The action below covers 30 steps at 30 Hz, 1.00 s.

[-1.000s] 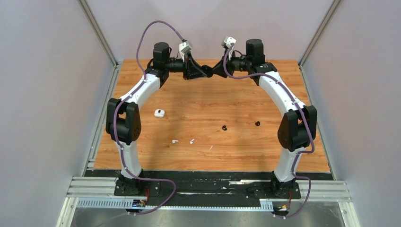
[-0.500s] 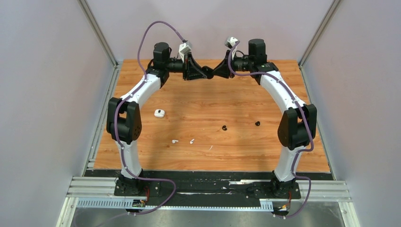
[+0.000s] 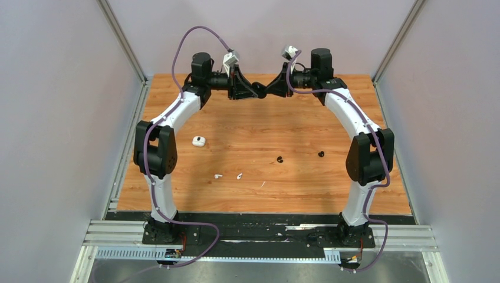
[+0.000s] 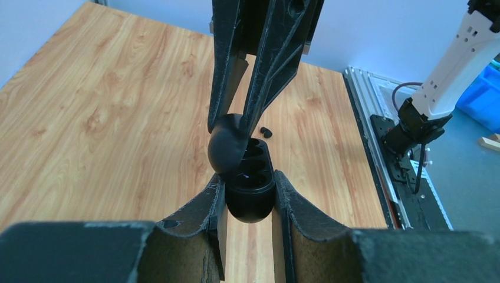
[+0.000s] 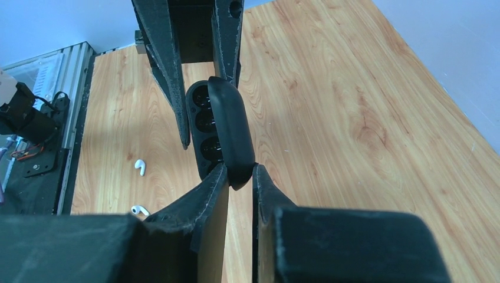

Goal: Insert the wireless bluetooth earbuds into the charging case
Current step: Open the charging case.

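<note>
A black charging case [image 4: 250, 197] is held in the air over the back of the table. My left gripper [image 4: 249, 187] is shut on its body; the empty sockets show. My right gripper [image 5: 240, 174] is shut on the edge of its hinged black lid [image 5: 230, 127], which stands open. In the top view the two grippers are close together, with the case held between them. Two white earbuds [image 3: 218, 175] [image 3: 239, 175] lie on the table near the front, far from both grippers. They also show in the right wrist view [image 5: 140, 167] [image 5: 138, 209].
A small white case [image 3: 198, 141] lies at the left. Two small black pieces [image 3: 279, 159] [image 3: 321, 154] lie mid-table. A thin white fleck [image 3: 263, 184] lies near the earbuds. Grey walls close in both sides of the wooden table [image 3: 354, 188].
My right wrist has turned and shifted slightly to the right while gripping the lid. The left arm and the things on the table have not moved.
</note>
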Motion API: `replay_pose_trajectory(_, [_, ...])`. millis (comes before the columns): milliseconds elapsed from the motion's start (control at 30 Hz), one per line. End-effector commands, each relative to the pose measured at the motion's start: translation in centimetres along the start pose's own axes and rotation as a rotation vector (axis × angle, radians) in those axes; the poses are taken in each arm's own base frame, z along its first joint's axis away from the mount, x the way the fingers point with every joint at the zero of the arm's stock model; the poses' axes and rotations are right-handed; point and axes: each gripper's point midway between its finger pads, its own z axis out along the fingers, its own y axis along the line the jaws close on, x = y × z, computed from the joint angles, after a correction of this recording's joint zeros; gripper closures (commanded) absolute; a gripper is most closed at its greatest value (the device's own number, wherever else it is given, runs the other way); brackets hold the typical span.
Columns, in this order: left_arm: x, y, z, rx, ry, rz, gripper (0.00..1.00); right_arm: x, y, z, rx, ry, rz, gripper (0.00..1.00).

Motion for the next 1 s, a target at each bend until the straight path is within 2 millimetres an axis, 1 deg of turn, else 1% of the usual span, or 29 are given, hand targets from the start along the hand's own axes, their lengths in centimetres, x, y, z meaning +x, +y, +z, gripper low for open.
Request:
replay_pose_trajectory(0, [-0.1,1.2,0.4,-0.061,0.019,-0.032,0.92,-2.1,0.9,-0.1,-0.016,-0.036,-0.108,1.00])
replay_pose_trajectory(67, [0.3,1.8,0.3,-0.105,0.030,-0.052,0.87,-2.4,0.7,-0.4,0.007,-0.036,-0.147,1.00])
replay_pose_trajectory(100, [0.5,1.9,0.2,-0.109,0.034,-0.052,0.87,-2.4,0.5,-0.5,0.017,-0.034,-0.159,1.00])
replay_pose_trajectory(167, [0.5,1.8,0.2,-0.108,0.030,-0.043,0.93,-2.3,0.4,-0.5,0.030,-0.030,-0.173,1.00])
replay_pose_trajectory(200, [0.7,1.7,0.2,-0.108,0.028,-0.041,0.99,-2.2,0.3,-0.5,0.032,-0.028,-0.177,1.00])
replay_pose_trajectory(300, [0.6,1.7,0.2,-0.111,0.021,-0.035,1.00,-1.8,0.2,-0.4,0.030,-0.020,-0.164,1.00])
replay_pose_trajectory(367, [0.9,1.9,0.1,-0.121,0.029,-0.041,0.81,-1.8,0.1,-0.5,0.039,-0.018,-0.162,1.00])
replay_pose_trajectory(400, [1.0,2.0,0.0,-0.131,0.036,-0.053,0.65,-1.9,0.0,-0.6,0.050,-0.018,-0.167,1.00])
replay_pose_trajectory(433, [1.0,2.0,-0.1,-0.134,0.041,-0.034,0.56,-1.9,-0.2,-0.6,0.061,-0.015,-0.174,1.00])
replay_pose_trajectory(467, [1.0,2.0,-0.3,-0.142,0.045,-0.032,0.53,-1.9,-0.3,-0.6,0.070,-0.012,-0.187,1.00])
replay_pose_trajectory(500, [0.9,1.9,-0.4,-0.149,0.050,-0.018,0.47,-1.7,-0.5,-0.7,0.078,-0.005,-0.200,1.00])
replay_pose_trajectory(533, [1.1,2.0,-0.8,-0.165,0.060,-0.034,0.44,-1.6,-0.6,-0.8,0.084,0.004,-0.213,1.00])
replay_pose_trajectory(567, [0.5,2.0,-1.0,-0.169,0.061,-0.008,0.39,-1.4,-0.7,-0.9,0.089,0.014,-0.226,1.00])
replay_pose_trajectory(600, [0.7,1.8,-1.3,-0.176,0.074,-0.039,0.38,-1.1,-0.8,-0.9,0.092,0.025,-0.237,1.00])
replay_pose_trajectory(633, [0.0,1.7,-1.5,-0.180,0.077,-0.004,0.35,-0.8,-0.9,-1.0,0.093,0.035,-0.250,1.00])
replay_pose_trajectory(667, [0.2,1.7,-2.0,-0.194,0.091,-0.031,0.33,-0.4,-0.9,-1.1,0.095,0.046,-0.259,1.00])
replay_pose_trajectory(700, [-0.8,1.6,-2.2,-0.201,0.090,-0.011,0.30,-0.1,-0.9,-1.1,0.092,0.057,-0.271,1.00])
replay_pose_trajectory(733, [-0.6,1.5,-2.6,-0.215,0.103,-0.043,0.29,0.2,-0.8,-1.1,0.090,0.067,-0.280,1.00])
replay_pose_trajectory(767, [-1.4,1.5,-3.0,-0.223,0.098,-0.036,0.28,0.5,-0.8,-1.2,0.088,0.076,-0.293,1.00])
replay_pose_trajectory(800, [-1.4,1.3,-3.2,-0.227,0.104,-0.067,0.27,0.8,-0.7,-1.3,0.087,0.082,-0.301,1.00])
replay_pose_trajectory(833, [-2.0,1.3,-3.4,-0.236,0.101,-0.067,0.27,1.1,-0.6,-1.2,0.087,0.089,-0.310,1.00])
replay_pose_trajectory(933, [-2.4,1.0,-3.5,-0.242,0.106,-0.118,0.26,1.9,-0.2,-0.9,0.083,0.112,-0.348,1.00])
replay_pose_trajectory(967, [-2.6,1.3,-3.5,-0.253,0.104,-0.132,0.26,2.2,-0.3,-0.7,0.089,0.127,-0.368,1.00])
